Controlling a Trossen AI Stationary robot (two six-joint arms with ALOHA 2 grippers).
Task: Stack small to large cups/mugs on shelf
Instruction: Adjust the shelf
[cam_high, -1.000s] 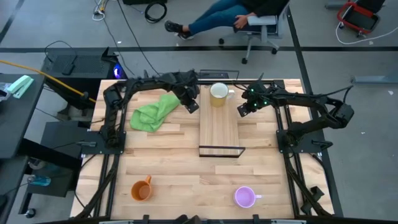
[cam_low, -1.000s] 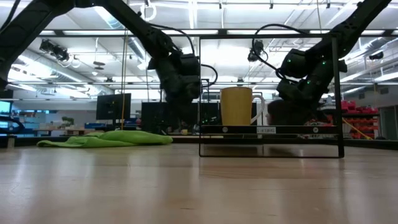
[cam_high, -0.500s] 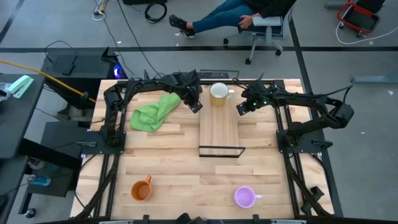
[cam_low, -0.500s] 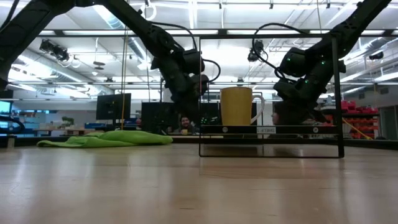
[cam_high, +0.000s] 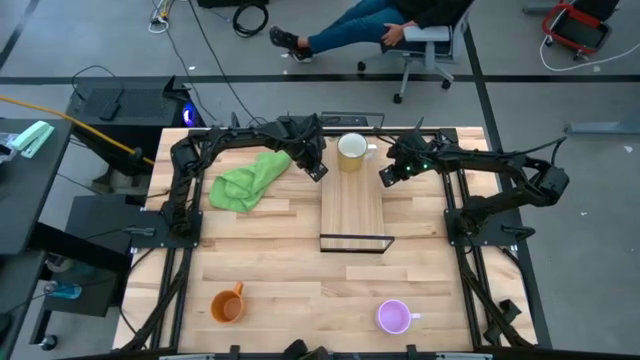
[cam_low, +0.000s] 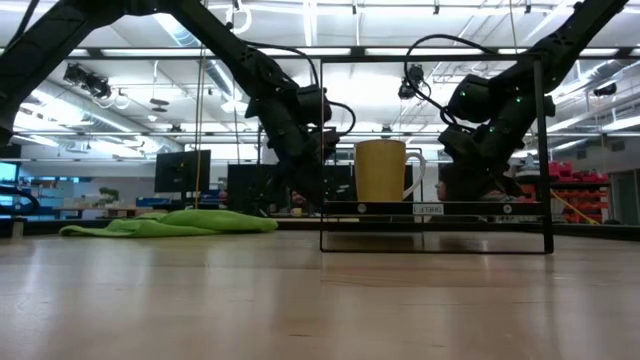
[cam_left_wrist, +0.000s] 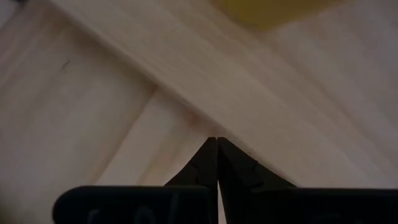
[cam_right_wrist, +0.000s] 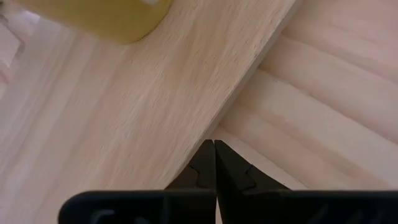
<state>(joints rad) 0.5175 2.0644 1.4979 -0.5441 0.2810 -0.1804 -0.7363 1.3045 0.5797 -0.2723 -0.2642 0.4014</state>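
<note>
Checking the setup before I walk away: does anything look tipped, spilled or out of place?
Nothing stands out. The yellow mug stands upright on the shelf; the orange mug and purple mug sit upright on the table.

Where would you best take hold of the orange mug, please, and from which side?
Probably by the rim, from straight above. The orange mug stands upright, mouth open to the high view, so one finger can go inside the wall and one outside. Its handle points toward the table's far side; grip the rim away from it. The left gripper, now shut, is on its side.
</note>
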